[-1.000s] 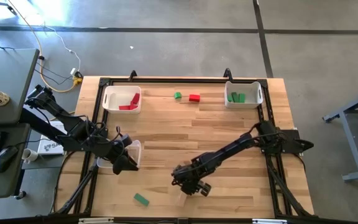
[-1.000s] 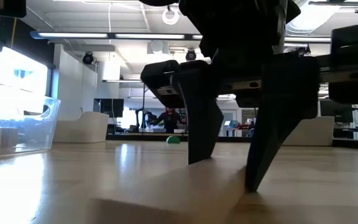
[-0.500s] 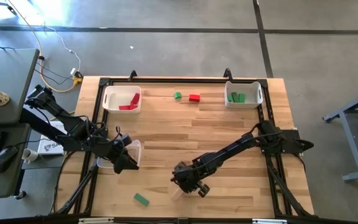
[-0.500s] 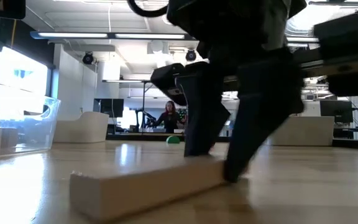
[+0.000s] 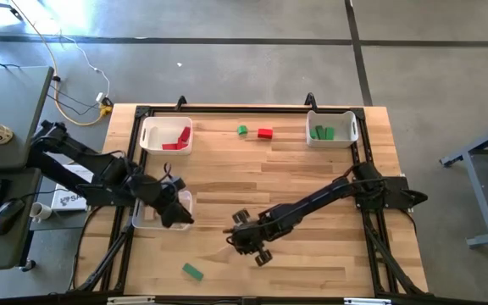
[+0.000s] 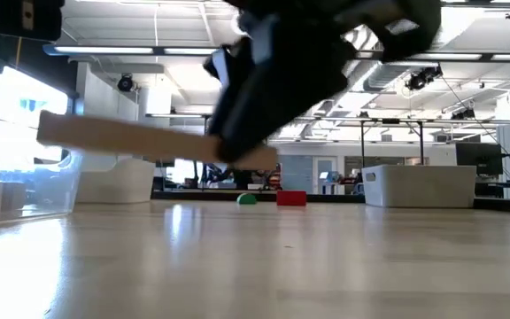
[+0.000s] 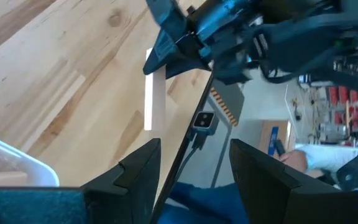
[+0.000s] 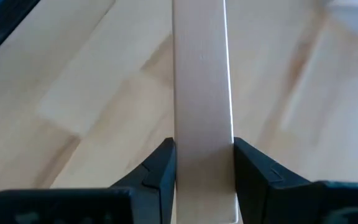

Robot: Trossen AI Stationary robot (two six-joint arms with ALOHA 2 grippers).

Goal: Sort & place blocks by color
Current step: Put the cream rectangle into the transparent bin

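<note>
A plain light-wood bar (image 6: pixel 131 140) hangs above the table with my right gripper (image 5: pixel 248 241) shut on it; the right wrist view shows the bar (image 8: pixel 202 87) running between the two fingers. My left gripper (image 5: pixel 173 212) is open over the clear bin (image 5: pixel 161 210), nothing between its fingers (image 7: pixel 138 171). A green block (image 5: pixel 193 271) lies flat near the front edge. At the far side a green block (image 5: pixel 241 130) and a red block (image 5: pixel 265 133) lie on the table. My right gripper pinches the bar's two long sides (image 8: pixel 202 180) between its two fingers (image 8: pixel 160 168), near one end of the bar. The fingers slant down from the table's right side. The bar sticks out past them toward the left, nearly level and clear of the table.
A white bin (image 5: pixel 166 135) with red blocks stands at the far left, and a white bin (image 5: pixel 331 129) with green blocks at the far right. The clear bin (image 6: pixel 25 177) holds light wood blocks. Bare tabletop lies in the middle.
My right gripper has shut on the light-wood bar, rolled, and risen with it, drifting toward the table's left. The bar, which lay on the table, now hangs clear of it. My left gripper has edged a little toward the table's far side, over the clear bin.
</note>
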